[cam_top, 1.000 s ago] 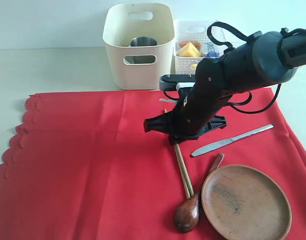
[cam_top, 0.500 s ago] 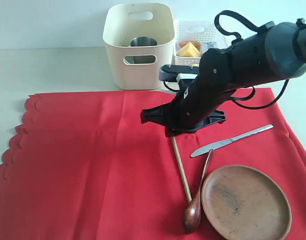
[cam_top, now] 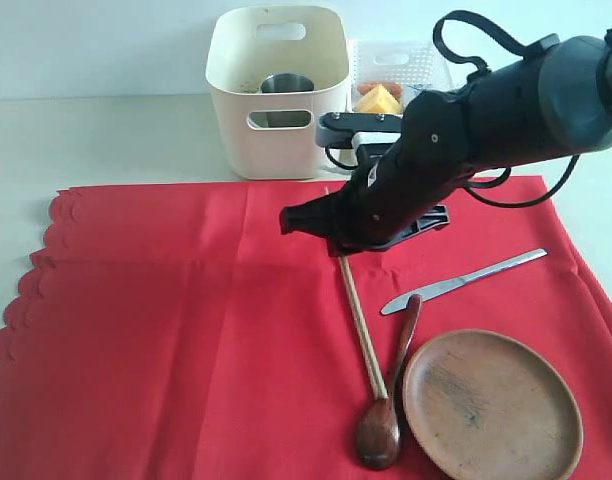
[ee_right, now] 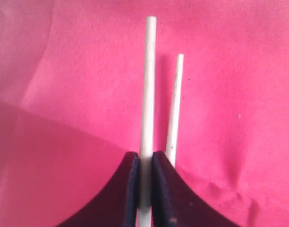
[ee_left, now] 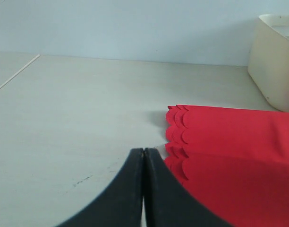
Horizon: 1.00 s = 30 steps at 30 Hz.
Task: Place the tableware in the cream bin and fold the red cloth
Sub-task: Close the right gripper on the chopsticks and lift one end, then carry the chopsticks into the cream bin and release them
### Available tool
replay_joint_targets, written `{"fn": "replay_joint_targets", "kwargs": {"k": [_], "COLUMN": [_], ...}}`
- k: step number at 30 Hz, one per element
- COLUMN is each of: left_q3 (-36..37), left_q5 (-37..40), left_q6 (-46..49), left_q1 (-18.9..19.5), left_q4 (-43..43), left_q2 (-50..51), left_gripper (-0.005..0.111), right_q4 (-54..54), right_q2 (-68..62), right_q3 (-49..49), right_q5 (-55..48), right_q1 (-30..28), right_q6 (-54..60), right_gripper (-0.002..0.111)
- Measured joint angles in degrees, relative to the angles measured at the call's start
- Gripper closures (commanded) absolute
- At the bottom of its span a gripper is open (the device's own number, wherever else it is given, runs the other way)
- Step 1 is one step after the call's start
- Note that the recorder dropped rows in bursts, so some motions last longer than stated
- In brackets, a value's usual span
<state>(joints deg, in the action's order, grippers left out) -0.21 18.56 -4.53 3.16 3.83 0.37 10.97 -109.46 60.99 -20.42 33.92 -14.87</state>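
Since one second ago, the right arm has shifted toward 11 o'clock in the exterior view, the chopsticks have swung with it, and the dark wooden spoon point(cam_top: 391, 385) now lies steeper, its bowl touching their lower end.

1. Right gripper point(ee_right: 143, 161): narrow, clamped on one of the wooden chopsticks point(cam_top: 361, 320). The wrist view shows that stick between the jaws. The second stick point(ee_right: 174, 104) lies just outside one jaw, parallel to the first. I cannot tell whether it is lifted or resting on the cloth.
2. Long axis: the sticks run from about 12 to 6 o'clock, leaning slightly toward 11 and 5. The grip sits near the upper end, so most of the length trails toward me.
3. Target: the cream bin point(cam_top: 276, 135) stands at 11 o'clock from the gripper, near but off the red cloth point(cam_top: 166, 330). A steel cup point(cam_top: 286, 84) already sits inside it.
4. I judge that the trailing end must clear the bin rim before release.
5. Remaining on the cloth: the steel knife point(cam_top: 464, 280) at 4 o'clock and the round brown wooden plate point(cam_top: 491, 405) at 5 o'clock.
6. Left gripper point(ee_left: 143, 156): jaws pressed together, empty, facing the scalloped cloth edge. The right arm is the nearer one.
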Motion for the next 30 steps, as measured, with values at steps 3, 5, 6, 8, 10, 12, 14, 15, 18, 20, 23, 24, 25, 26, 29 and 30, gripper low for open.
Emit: {"fn": "replay_joint_targets", "kwargs": {"k": [3, 5, 6, 8, 10, 12, 14, 15, 18, 20, 23, 24, 25, 26, 29, 30], "left_q3": [0.0, 0.0, 0.0, 0.0, 0.0, 0.0, 0.0, 0.0, 0.0, 0.0, 0.0, 0.0, 0.0, 0.0, 0.0, 0.0], "left_q5": [0.0, 0.0, 0.0, 0.0, 0.0, 0.0, 0.0, 0.0, 0.0, 0.0, 0.0, 0.0, 0.0, 0.0, 0.0, 0.0], "left_q6": [0.0, 0.0, 0.0, 0.0, 0.0, 0.0, 0.0, 0.0, 0.0, 0.0, 0.0, 0.0, 0.0, 0.0, 0.0, 0.0], "left_q1": [0.0, 0.0, 0.0, 0.0, 0.0, 0.0, 0.0, 0.0, 0.0, 0.0, 0.0, 0.0, 0.0, 0.0, 0.0, 0.0], "left_q4": [0.0, 0.0, 0.0, 0.0, 0.0, 0.0, 0.0, 0.0, 0.0, 0.0, 0.0, 0.0, 0.0, 0.0, 0.0, 0.0], "left_q2": [0.0, 0.0, 0.0, 0.0, 0.0, 0.0, 0.0, 0.0, 0.0, 0.0, 0.0, 0.0, 0.0, 0.0, 0.0, 0.0], "left_gripper": [0.106, 0.106, 0.106, 0.106, 0.106, 0.106, 0.106, 0.106, 0.106, 0.106, 0.106, 0.106, 0.106, 0.106, 0.106, 0.106], "right_q4": [-1.1, -1.28, -1.38, -1.52, -1.56, -1.89, -2.45, -2.6, -2.71, -3.89, -5.39, -5.73, -6.23, -6.35, -6.35, -6.35], "right_q2": [-0.88, -1.37, -1.37, -1.47, -1.88, -3.32, -4.87, -5.0, -5.1, -5.12, -5.32, -5.32, -5.32, -5.32, -5.32, -5.32], "right_q3": [0.0, 0.0, 0.0, 0.0, 0.0, 0.0, 0.0, 0.0, 0.0, 0.12, 0.23, 0.23, 0.23, 0.23, 0.23, 0.23], "right_q5": [-0.5, -1.01, -1.11, -1.11, -1.11, -0.87, -0.54, -0.38, 0.2, 0.31, 0.19, 0.19, 0.1, 0.1, 0.1, 0.1], "right_q1": [0.0, 0.0, 0.0, 0.0, 0.0, 0.0, 0.0, 0.0, 0.21, 0.4, 0.35, 0.35, 0.35, 0.35, 0.25, 0.25], "right_q6": [0.0, -0.1, -0.1, -0.1, -0.1, -0.1, -0.72, -1.0, -1.59, -1.59, -1.71, -1.71, -1.71, -1.71, -2.01, -2.01], "right_gripper": [0.108, 0.108, 0.108, 0.108, 0.106, 0.097, 0.085, 0.078, 0.074, 0.08, 0.095, 0.102, 0.107, 0.108, 0.108, 0.108]}}
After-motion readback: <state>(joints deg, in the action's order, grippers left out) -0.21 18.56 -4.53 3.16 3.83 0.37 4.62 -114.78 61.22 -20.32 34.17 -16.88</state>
